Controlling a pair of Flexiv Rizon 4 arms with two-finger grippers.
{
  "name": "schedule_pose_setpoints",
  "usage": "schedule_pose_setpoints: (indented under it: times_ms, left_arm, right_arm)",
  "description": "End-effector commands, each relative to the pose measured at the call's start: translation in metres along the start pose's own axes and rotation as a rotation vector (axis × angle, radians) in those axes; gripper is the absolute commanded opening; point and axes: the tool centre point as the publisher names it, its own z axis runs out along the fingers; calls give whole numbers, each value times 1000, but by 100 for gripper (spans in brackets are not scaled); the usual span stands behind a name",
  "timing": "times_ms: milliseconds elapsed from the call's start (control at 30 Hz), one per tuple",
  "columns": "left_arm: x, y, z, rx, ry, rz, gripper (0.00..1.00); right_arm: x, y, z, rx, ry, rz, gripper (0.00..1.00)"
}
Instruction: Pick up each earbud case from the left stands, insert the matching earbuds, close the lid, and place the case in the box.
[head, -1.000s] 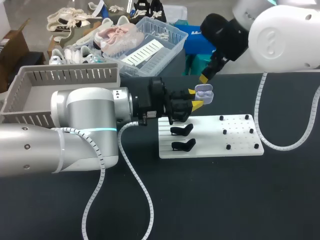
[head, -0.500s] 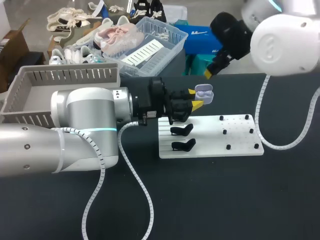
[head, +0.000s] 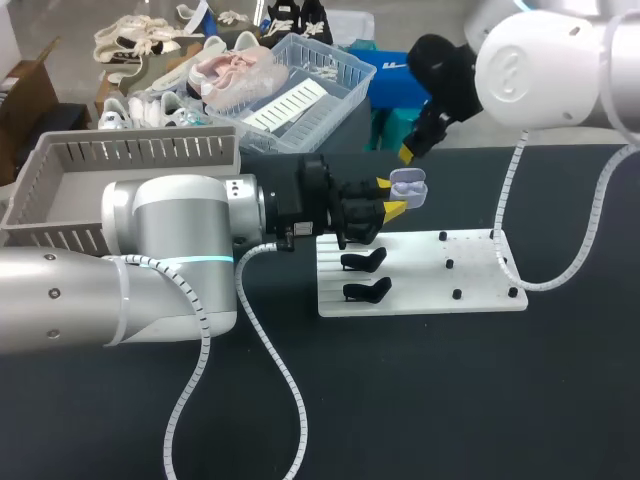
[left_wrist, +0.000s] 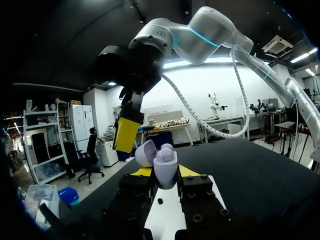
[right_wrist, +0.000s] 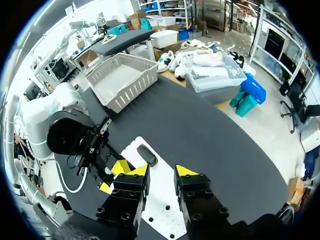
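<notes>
Case: your lavender earbud case (head: 408, 187) hangs over the far edge of the white board (head: 480, 275), clear of the table (head: 450, 400).
Case axis: in the left wrist view it stands on end (left_wrist: 165, 170), its open mouth pointing away from the wrist and the lid swung back to one side.
Left gripper: your left gripper (head: 392, 198) pinches the case body from two sides with its yellow tips.
Right gripper: your right gripper (head: 410, 152) hovers just beyond and above the lid, a gap showing. Its fingers are spread with nothing between them (right_wrist: 160, 172).
Stands: two black stands (head: 364, 261) sit just under the left gripper.
Room: the box (head: 130, 150) is well apart, behind your left arm.
</notes>
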Motion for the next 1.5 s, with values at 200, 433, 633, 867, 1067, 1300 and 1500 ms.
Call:
schedule_pose_setpoints:
  times_ms: [200,433,633,867,1067,1300,1500]
  left_arm:
    - [0,-1,0,-7,-1,2,0]
    - [0,-1,0,-7,-1,2,0]
    - [0,-1,0,-7,-1,2,0]
    - [0,-1,0,-7,-1,2,0]
    - [0,-1,0,-7,-1,2,0]
    - [-7,22,-32,-79,35,48,0]
    - [-7,50,-68,-145,73,85,0]
  right_arm:
    - [14,16,-10,14,-16,-21,30]
    - [19,20,-13,9,-27,-25,30]
    - [23,24,-15,7,-38,-27,29]
    - [26,29,-23,20,-64,-35,31]
    - [38,21,-26,25,-85,15,31]
    - [54,7,-26,35,-94,90,29]
    - [64,0,-25,39,-93,132,31]
